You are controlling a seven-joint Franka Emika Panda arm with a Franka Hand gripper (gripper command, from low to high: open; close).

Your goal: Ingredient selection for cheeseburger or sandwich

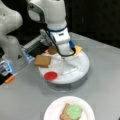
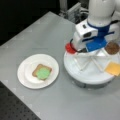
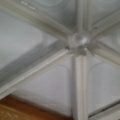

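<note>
- On the near plate (image 1: 51, 110): one bread slice (image 1: 65, 113) with lettuce (image 1: 74, 111) on top; sandwich half built.
- Farther back, on the divided tray (image 1: 82, 66): second bread (image 1: 42, 60) overhanging the rim, tomato (image 1: 50, 75), patty (image 2: 112, 47), cheese (image 2: 113, 68).
- Gripper (image 1: 64, 55) low over the tray hub (image 3: 80, 40); jaw opening hidden, cannot tell.
- Risk: descending here could hit the dividers; a nudge might tip the overhanging bread off.

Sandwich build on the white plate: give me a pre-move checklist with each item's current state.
1. Bread slice on the white plate: ok.
2. Lettuce lying on that slice: ok.
3. Tomato disc on the sandwich: not ok, it lies in the divided tray.
4. Second bread slice on the sandwich: not ok, it lies at the tray's edge.
5. Gripper over the tray's hub: ok.
6. Gripper holding anything: no.
</note>
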